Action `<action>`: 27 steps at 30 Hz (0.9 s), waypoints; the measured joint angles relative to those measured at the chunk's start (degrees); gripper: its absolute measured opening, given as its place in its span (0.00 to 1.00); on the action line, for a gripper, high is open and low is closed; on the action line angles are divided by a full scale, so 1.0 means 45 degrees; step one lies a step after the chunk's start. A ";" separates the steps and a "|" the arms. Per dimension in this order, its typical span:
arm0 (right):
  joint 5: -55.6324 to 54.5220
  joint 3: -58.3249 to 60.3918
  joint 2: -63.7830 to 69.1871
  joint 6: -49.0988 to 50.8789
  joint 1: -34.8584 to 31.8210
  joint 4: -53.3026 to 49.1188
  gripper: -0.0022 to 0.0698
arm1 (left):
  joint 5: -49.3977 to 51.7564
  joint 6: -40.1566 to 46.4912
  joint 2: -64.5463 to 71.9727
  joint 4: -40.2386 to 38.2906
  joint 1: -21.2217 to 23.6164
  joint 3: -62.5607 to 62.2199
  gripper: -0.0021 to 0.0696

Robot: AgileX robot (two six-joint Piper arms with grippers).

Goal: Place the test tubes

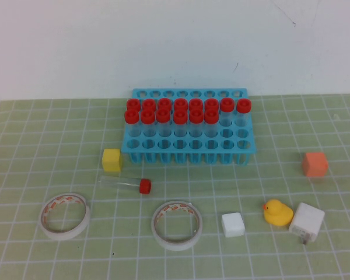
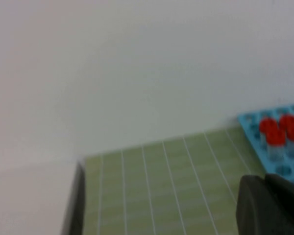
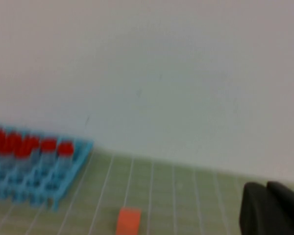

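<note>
A blue test tube rack (image 1: 186, 147) stands at the middle back of the green mat, holding several red-capped tubes (image 1: 181, 112) in its rear rows. One loose clear tube with a red cap (image 1: 128, 185) lies flat in front of the rack's left end. Neither arm appears in the high view. My left gripper (image 2: 265, 183) is shut and empty, held off to the left of the rack (image 2: 279, 142). My right gripper (image 3: 267, 191) is also shut and empty, far to the right of the rack (image 3: 39, 171).
A yellow cube (image 1: 112, 159) sits by the rack's left front corner. An orange cube (image 1: 315, 164) lies to the right. Two tape rolls (image 1: 65, 216) (image 1: 177, 225), a white cube (image 1: 233, 224), a yellow duck (image 1: 277, 212) and a white charger (image 1: 307, 222) line the front.
</note>
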 joint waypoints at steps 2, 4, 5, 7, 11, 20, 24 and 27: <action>0.1606 -0.0417 0.1170 -0.0098 0.0000 0.0085 0.03 | 0.0819 0.0000 0.0513 -0.0283 -0.0027 -0.0298 0.03; 0.2898 -0.0734 0.2390 -0.0496 0.0000 0.0345 0.03 | 0.1512 0.0000 0.1023 -0.0490 -0.0076 -0.0424 0.03; 0.3459 -0.0878 0.3050 -0.0846 0.0000 0.0618 0.03 | 0.1780 0.0000 0.1269 -0.0635 -0.0076 -0.0418 0.03; 0.4186 -0.1078 0.4164 -0.1598 0.0000 0.1399 0.03 | 0.2277 0.0000 0.1726 -0.0870 -0.0076 -0.0418 0.03; 0.4364 -0.1176 0.6241 -0.3845 0.0000 0.3793 0.03 | 0.2751 0.0000 0.2399 -0.1511 -0.0076 -0.0418 0.03; 0.5682 -0.2055 1.0814 -0.8219 0.0000 0.8199 0.03 | 0.3339 -0.0042 0.3073 -0.2002 -0.0076 -0.0437 0.03; 0.6053 -0.3313 1.2874 -0.8451 0.0430 0.8340 0.03 | 0.3560 -0.0042 0.3073 -0.2024 -0.0076 -0.0437 0.03; 0.5968 -0.4574 1.4208 -0.8229 0.1391 0.8257 0.03 | 0.3717 -0.0042 0.3073 -0.2138 -0.0076 -0.0437 0.03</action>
